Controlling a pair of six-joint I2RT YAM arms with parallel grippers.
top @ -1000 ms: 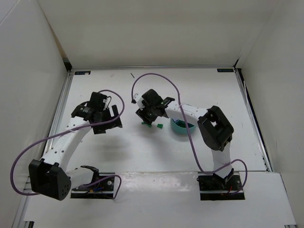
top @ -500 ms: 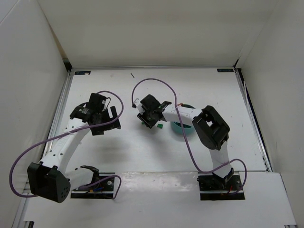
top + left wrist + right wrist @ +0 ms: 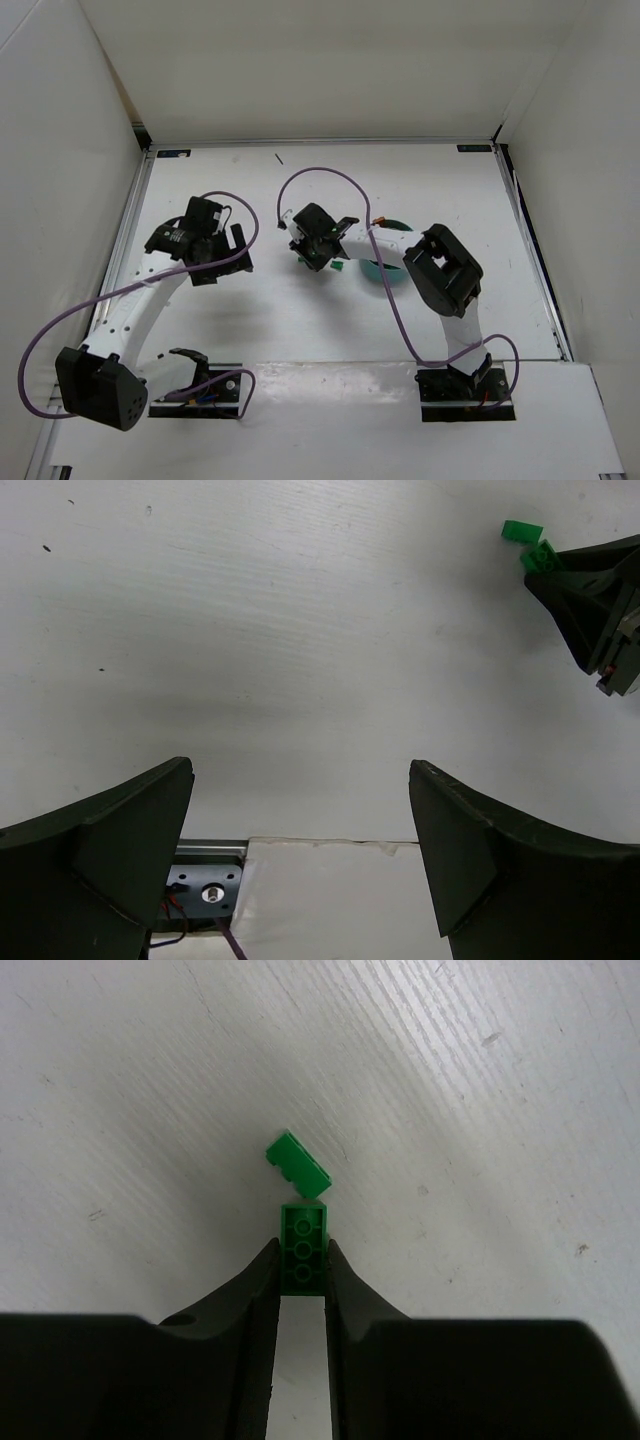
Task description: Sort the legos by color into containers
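Observation:
My right gripper [image 3: 300,1248] is shut on a small green lego [image 3: 303,1225], held lengthwise between the fingertips at the table surface. A second green lego [image 3: 297,1163] lies on the table touching its far end. From the top view, the right gripper [image 3: 322,262] is just left of the teal bowl [image 3: 374,268], which the arm mostly hides; a green lego [image 3: 338,266] shows beside it. My left gripper [image 3: 300,772] is open and empty over bare table, well to the left [image 3: 215,268]. The left wrist view shows both green legos [image 3: 530,545] at the right gripper's fingers [image 3: 590,600].
White walls enclose the table on three sides. A taped white sheet [image 3: 330,900] and the left arm's base mount [image 3: 205,890] lie at the near edge. Purple cables [image 3: 320,175] loop over both arms. The other legos and the bowl's compartments are hidden.
The right gripper has dropped and shifted slightly toward the near edge onto the green legos, and the arm now covers more of the bowl. The left arm has barely moved.

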